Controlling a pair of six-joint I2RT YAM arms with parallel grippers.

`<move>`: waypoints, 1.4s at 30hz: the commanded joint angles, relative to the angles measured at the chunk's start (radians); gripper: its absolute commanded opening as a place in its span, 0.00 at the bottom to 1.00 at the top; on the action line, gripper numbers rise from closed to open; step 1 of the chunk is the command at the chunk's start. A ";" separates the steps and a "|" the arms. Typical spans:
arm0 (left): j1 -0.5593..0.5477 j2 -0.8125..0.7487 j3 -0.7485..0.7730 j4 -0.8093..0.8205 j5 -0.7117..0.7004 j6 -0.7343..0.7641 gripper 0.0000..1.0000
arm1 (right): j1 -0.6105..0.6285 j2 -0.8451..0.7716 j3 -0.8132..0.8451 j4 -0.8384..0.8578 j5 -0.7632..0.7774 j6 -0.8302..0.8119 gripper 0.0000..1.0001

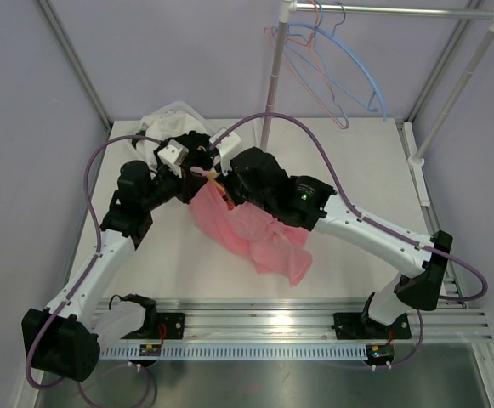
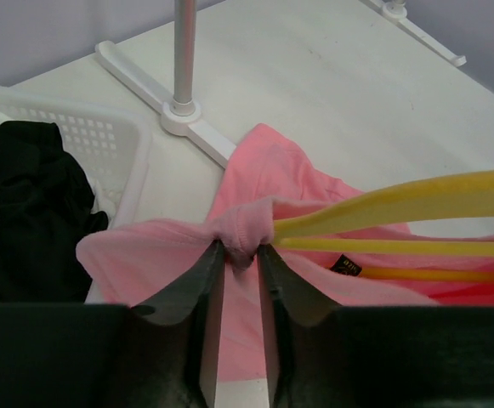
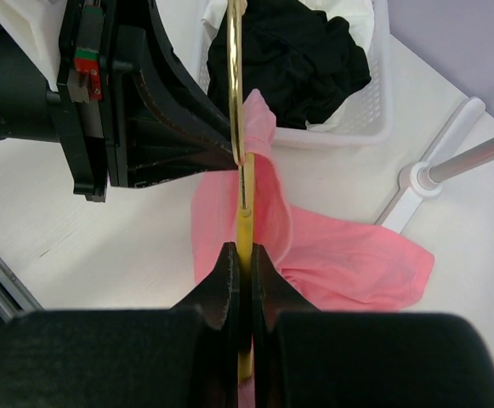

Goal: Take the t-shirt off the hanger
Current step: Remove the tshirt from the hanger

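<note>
The left gripper (image 2: 238, 248) has its two dark fingers closed on a small bunch of pink cloth, a gathered edge of the t-shirt (image 2: 268, 174), exactly where the yellow hanger (image 2: 400, 202) comes out of the cloth. The right gripper (image 3: 244, 255) is closed too, and it holds a thin yellow bar of the same hanger tightly between its fingers. In the right wrist view this bar runs straight up from the fingers to the left gripper, which is very near. The t-shirt is partly on the hanger. It is held between the two arms above the middle of the white table (image 1: 357, 161), and in the top view the rest of the cloth spreads down and to the right, under the right arm. A small black label (image 2: 346, 266) is visible on the pink cloth close to the hanger, but its writing is too small to read. Behind the left gripper, at the far left side of the table, stands a white basket (image 2: 123, 136) with a black garment (image 2: 25, 212) inside it. At the far side of the table stands a white rack pole (image 1: 274, 76), and from its rail hang a blue hanger (image 1: 357, 81) and a salmon hanger (image 1: 315, 93).
</note>
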 commanded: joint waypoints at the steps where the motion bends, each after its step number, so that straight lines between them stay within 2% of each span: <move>1: -0.005 0.008 0.044 0.042 -0.006 0.010 0.14 | 0.025 -0.019 0.056 0.066 -0.063 0.015 0.00; 5: -0.005 0.006 0.050 0.038 -0.041 0.012 0.00 | 0.023 -0.033 0.047 0.055 -0.062 0.010 0.00; 10: 0.017 0.011 0.061 0.030 -0.061 -0.001 0.00 | 0.023 -0.044 0.044 -0.012 -0.096 -0.016 0.00; 16: 0.090 0.057 0.098 0.021 -0.020 -0.033 0.00 | 0.023 -0.076 0.013 -0.094 -0.102 -0.045 0.00; 25: 0.114 0.164 0.159 -0.045 -0.061 -0.034 0.00 | 0.023 -0.190 -0.085 -0.043 -0.111 -0.052 0.00; 32: 0.144 0.254 0.204 -0.067 -0.011 -0.045 0.00 | 0.023 -0.269 -0.145 -0.008 -0.076 -0.045 0.00; 36: 0.149 0.229 0.188 -0.051 0.012 -0.048 0.00 | 0.023 -0.268 -0.142 -0.029 0.036 -0.028 0.00; 42: 0.149 0.183 0.181 -0.062 0.043 -0.045 0.00 | 0.025 -0.242 -0.125 -0.031 0.030 -0.031 0.00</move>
